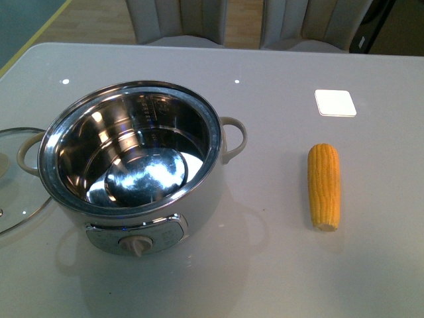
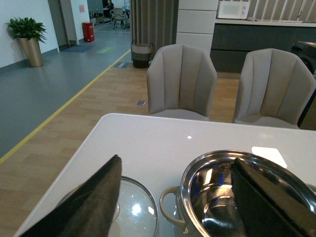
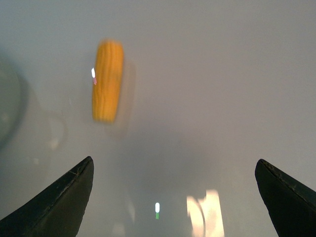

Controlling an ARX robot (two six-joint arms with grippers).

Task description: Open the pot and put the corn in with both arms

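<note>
The glass lid (image 1: 14,192) is cut off at the edge of the front view, and neither arm shows there. The right wrist view is blurred: the corn (image 3: 107,81) is a soft orange shape lying on the table (image 3: 222,74), ahead of the right gripper (image 3: 174,161), apart from both fingers. That gripper is spread wide and holds nothing. The left gripper (image 2: 176,159) is likewise wide apart and empty, with the lid beyond one finger and the uncovered pot (image 2: 196,173) beyond the other

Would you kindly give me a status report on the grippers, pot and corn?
Left gripper and right gripper open, empty. Pot open, lid on table beside it. Corn on table, right of pot, untouched. Nothing between them.
</note>
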